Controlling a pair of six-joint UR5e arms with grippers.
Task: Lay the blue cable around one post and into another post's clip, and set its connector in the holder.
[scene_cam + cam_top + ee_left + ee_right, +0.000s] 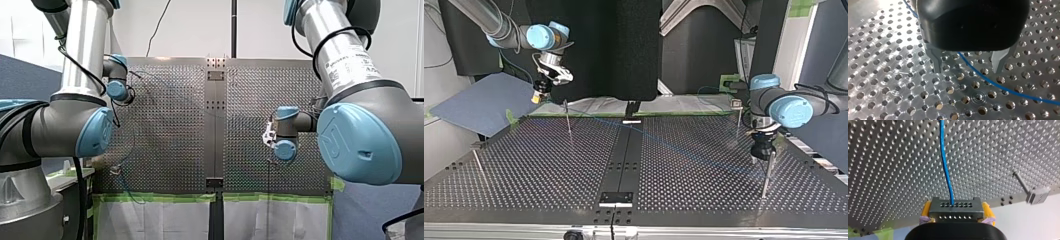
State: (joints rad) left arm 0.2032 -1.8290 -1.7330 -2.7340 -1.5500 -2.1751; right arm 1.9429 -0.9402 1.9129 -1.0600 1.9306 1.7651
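While right pincer clamps connector (yellow pads), left pincer spread astride blue cable

The only lettering, a small label on my right arm, is too blurred to read.

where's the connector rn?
The connector is clamped in my right gripper, raised near the table's far edge at the top view's left, blue cable trailing from it.
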